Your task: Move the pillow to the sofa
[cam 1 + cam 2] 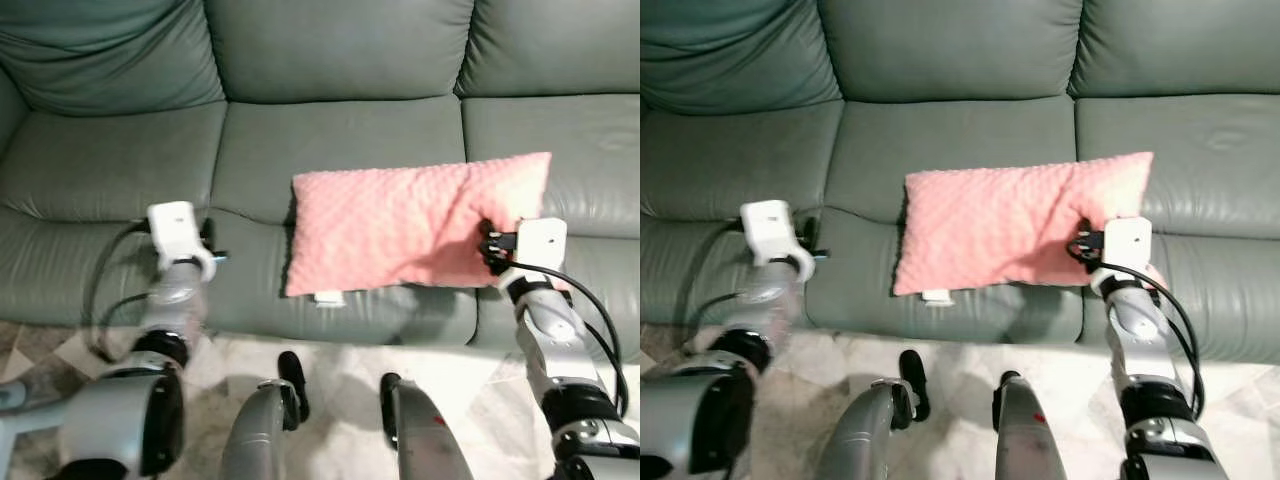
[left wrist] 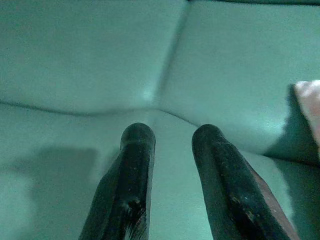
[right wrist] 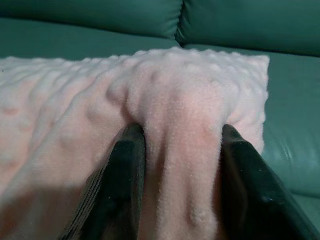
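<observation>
A pink dimpled pillow (image 1: pixel 410 225) lies across the front of the green sofa's (image 1: pixel 330 130) middle seat cushion, reaching over onto the right one. A white tag hangs at its lower left corner. My right gripper (image 1: pixel 490 245) is shut on the pillow's lower right edge; in the right wrist view the fabric (image 3: pixel 175 100) bulges between the two black fingers (image 3: pixel 127 165). My left gripper (image 1: pixel 210 240) hovers over the front of the left seat cushion, well to the left of the pillow. It is open (image 2: pixel 172 132) with nothing between its fingers.
The sofa's back cushions (image 1: pixel 340 45) rise behind the seats. Below the sofa's front edge is pale tiled floor (image 1: pixel 340 365), where my own legs (image 1: pixel 270 420) stand. Black cables loop beside each forearm.
</observation>
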Robot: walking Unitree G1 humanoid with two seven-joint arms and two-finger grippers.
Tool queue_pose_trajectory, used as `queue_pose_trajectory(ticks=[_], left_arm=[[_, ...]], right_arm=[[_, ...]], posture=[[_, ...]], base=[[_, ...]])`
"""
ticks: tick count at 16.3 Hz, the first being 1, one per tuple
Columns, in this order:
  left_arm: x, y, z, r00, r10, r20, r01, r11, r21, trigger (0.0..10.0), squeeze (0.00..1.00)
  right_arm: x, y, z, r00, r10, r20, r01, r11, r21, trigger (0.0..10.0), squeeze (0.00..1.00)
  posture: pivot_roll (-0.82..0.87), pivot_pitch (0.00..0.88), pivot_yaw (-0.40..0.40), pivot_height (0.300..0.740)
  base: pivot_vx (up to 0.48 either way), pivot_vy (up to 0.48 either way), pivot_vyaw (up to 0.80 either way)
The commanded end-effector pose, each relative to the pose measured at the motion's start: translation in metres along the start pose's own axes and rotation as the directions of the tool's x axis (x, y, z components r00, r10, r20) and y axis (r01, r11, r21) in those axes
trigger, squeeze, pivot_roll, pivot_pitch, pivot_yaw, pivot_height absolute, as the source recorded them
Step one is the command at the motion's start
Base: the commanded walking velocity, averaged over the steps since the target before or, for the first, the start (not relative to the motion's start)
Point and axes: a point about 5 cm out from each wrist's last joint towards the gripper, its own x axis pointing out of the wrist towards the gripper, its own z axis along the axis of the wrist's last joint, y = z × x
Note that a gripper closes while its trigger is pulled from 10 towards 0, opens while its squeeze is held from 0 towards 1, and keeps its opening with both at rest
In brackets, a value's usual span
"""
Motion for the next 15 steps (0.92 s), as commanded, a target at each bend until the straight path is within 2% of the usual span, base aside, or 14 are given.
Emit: queue_pose_trajectory(ticks=[1, 3, 4, 5, 6, 7, 8, 10, 11, 12, 15], left_arm=[[-0.007, 0.011, -0.018, 0.998, 0.029, -0.055, -0.028, 0.999, 0.017, 10.0, 1.00], [-0.007, 0.012, -0.021, 0.997, 0.021, -0.077, -0.016, 0.998, 0.056, 10.0, 1.00], [-0.008, 0.005, -0.022, 0.996, -0.041, -0.079, 0.048, 0.995, 0.087, 10.0, 1.00], [-0.009, -0.003, -0.023, 0.992, -0.106, -0.070, 0.110, 0.993, 0.051, 10.0, 0.80], [-0.010, -0.008, -0.024, 0.987, -0.150, -0.059, 0.151, 0.988, 0.023, 10.0, 0.80], [-0.013, -0.018, -0.026, 0.975, -0.221, -0.039, 0.221, 0.975, 0.008, 10.0, 1.00], [-0.023, -0.039, -0.033, 0.936, -0.353, -0.007, 0.352, 0.934, -0.066, 10.0, 1.00], [-0.029, -0.049, -0.039, 0.929, -0.370, 0.000, 0.369, 0.929, -0.035, 10.0, 1.00], [-0.031, -0.056, -0.038, 0.918, -0.397, 0.017, 0.397, 0.917, -0.044, 10.0, 1.00], [-0.030, -0.060, -0.032, 0.908, -0.418, 0.041, 0.419, 0.906, -0.052, 10.0, 1.00], [-0.030, -0.061, -0.024, 0.892, -0.446, 0.069, 0.450, 0.892, -0.047, 10.0, 1.00]], right_arm=[[-0.011, 0.001, -0.015, 0.998, 0.034, -0.043, -0.034, 0.999, -0.005, 10.0, 1.00], [-0.013, 0.002, -0.018, 0.998, 0.045, -0.053, -0.045, 0.999, 0.002, 10.0, 1.00], [-0.014, 0.005, -0.018, 0.997, 0.060, -0.051, -0.060, 0.998, -0.004, 10.0, 1.00], [-0.015, 0.008, -0.014, 0.997, 0.076, -0.026, -0.076, 0.997, -0.015, 10.0, 1.00], [-0.015, 0.010, -0.011, 0.996, 0.087, -0.007, -0.087, 0.996, -0.023, 10.0, 1.00], [-0.016, 0.016, -0.002, 0.993, 0.111, 0.032, -0.111, 0.994, -0.020, 10.0, 1.00], [-0.020, 0.028, 0.012, 0.981, 0.169, 0.096, -0.167, 0.986, -0.026, 10.0, 1.00], [-0.026, 0.037, 0.019, 0.975, 0.183, 0.124, -0.182, 0.983, -0.017, 10.0, 1.00], [-0.029, 0.041, 0.023, 0.973, 0.178, 0.147, -0.178, 0.984, -0.010, 10.0, 1.00], [-0.031, 0.044, 0.023, 0.976, 0.159, 0.151, -0.161, 0.987, 0.002, 10.0, 1.00], [-0.035, 0.042, 0.024, 0.986, 0.109, 0.129, -0.115, 0.993, 0.039, 10.0, 1.00]], posture=[[-0.13, 0.465, 0.162, 0.740], [-0.13, 0.449, 0.161, 0.740], [-0.14, 0.415, 0.156, 0.740], [-0.14, 0.378, 0.153, 0.740], [-0.14, 0.378, 0.153, 0.740], [-0.15, 0.331, 0.151, 0.740], [-0.16, 0.282, 0.150, 0.740], [-0.17, 0.214, 0.153, 0.740], [-0.17, 0.175, 0.158, 0.740], [-0.18, 0.121, 0.168, 0.740], [-0.18, 0.063, 0.168, 0.740]], base=[[0.000, 0.000, 0.00], [0.000, 0.000, 0.00], [0.000, 0.000, 0.00], [0.000, 0.000, 0.00], [0.000, 0.000, 0.00], [0.000, 0.000, 0.00], [0.000, 0.000, 0.00], [0.000, 0.000, 0.00], [0.000, 0.000, 0.00], [0.000, 0.000, 0.00], [0.000, 0.000, 0.00]])
